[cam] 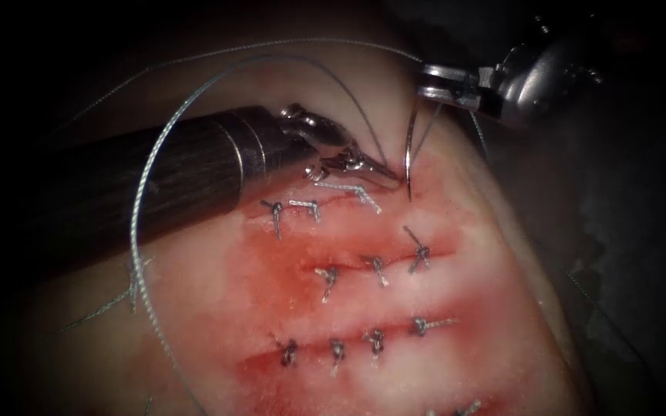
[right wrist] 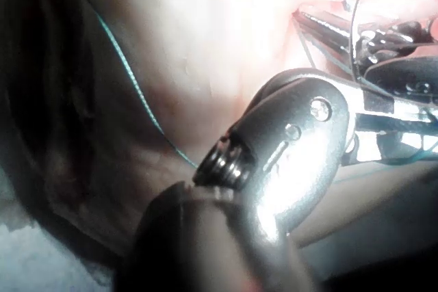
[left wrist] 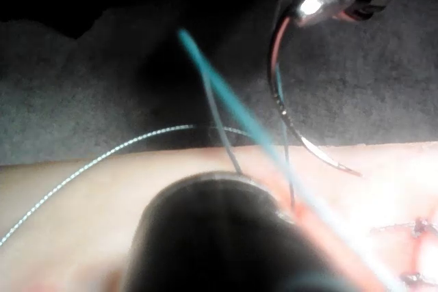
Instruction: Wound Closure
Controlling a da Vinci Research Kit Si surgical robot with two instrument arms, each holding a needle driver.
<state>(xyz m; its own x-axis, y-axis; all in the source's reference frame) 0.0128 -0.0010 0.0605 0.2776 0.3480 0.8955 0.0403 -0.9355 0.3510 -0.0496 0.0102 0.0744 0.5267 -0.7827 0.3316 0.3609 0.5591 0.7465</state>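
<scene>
Item 1, right claw (cam: 437,83): we find it clamped on the needle (cam: 408,150) at its blunt end, where the thread (cam: 142,192) joins. The needle hangs down from it, its tip at the surface of the tissue (cam: 217,270), just beside the right end of the uppermost cut (cam: 333,202). We cannot tell whether the tip has entered.

Item 2, left claw (cam: 364,166): it lies low over the tissue at the same cut, tips just left of the needle point. We cannot tell how its jaws stand, nor whether it holds anything.

Item 3, thread: one long loop arcs from the tissue by the left claw's tips over the left shaft and down toward the tissue's near-left edge.

Item 4, knotted stitches (cam: 376,268): rows of them sit on the lower cuts, amid red fluid (cam: 294,293).

Hazards, as we judge them: the grip sits far from the point, so the needle may swivel in the claw when pressed on firm tissue. The loop drapes over the left shaft and could snag there. The two tools stand close, and the point could strike the left claw.

View notes: the left wrist view shows the needle's (left wrist: 301,135) full curve and its point lying free against the tissue's far edge, which the endoscope leaves in doubt. The right wrist view shows the right tool's wrist joint (right wrist: 301,148) and thread (right wrist: 130,76) trailing behind it.
</scene>
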